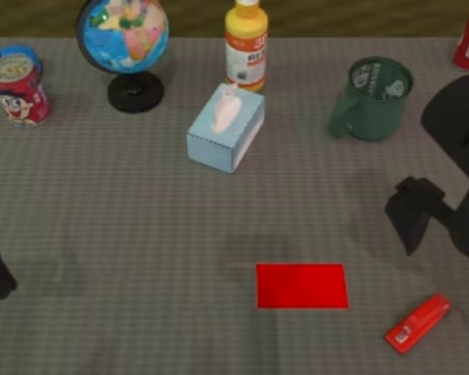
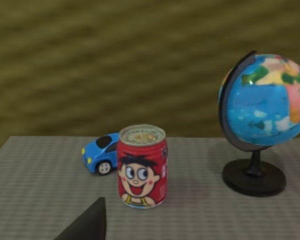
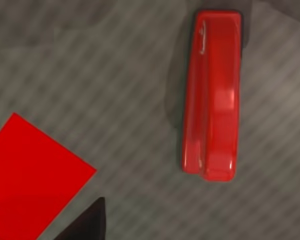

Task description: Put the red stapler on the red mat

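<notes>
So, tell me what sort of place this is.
Probably a rendered tabletop test scene, not a real room: a grey table holds unrelated items, such as a globe, tissue box and green mug.

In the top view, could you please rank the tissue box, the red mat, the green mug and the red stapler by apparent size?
1. tissue box and green mug: they look about alike, and both stand taller, nearer the camera, so I leave them unranked.
2. red mat
3. red stapler, clearly smallest.
</notes>
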